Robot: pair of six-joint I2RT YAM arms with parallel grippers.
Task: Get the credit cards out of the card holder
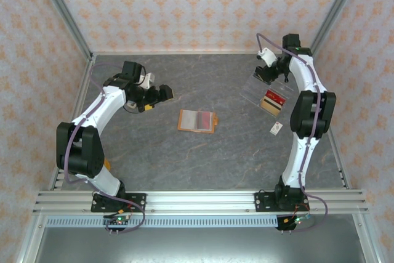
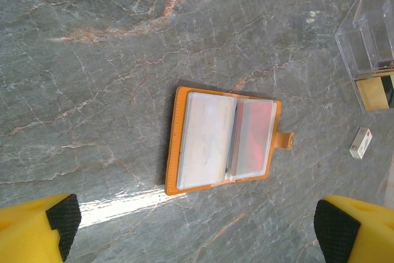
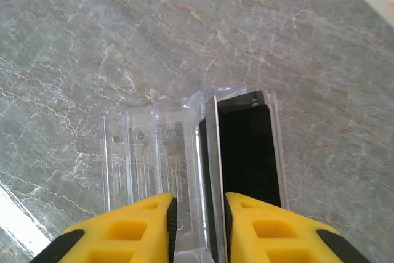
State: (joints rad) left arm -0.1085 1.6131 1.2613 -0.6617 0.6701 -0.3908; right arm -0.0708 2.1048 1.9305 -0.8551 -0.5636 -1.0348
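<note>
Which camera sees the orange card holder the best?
The left wrist view. There the card holder lies open and close up, with its see-through pockets and a red card inside. The top external view shows it small, in the middle of the table. The right wrist camera faces the clear tray.

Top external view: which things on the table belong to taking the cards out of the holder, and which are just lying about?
Belong to the job:
orange card holder, lying open
red credit card in its right-hand pocket
red-faced card at the clear plastic tray
the clear plastic tray itself

Just lying about:
small white box beside the tray
</note>
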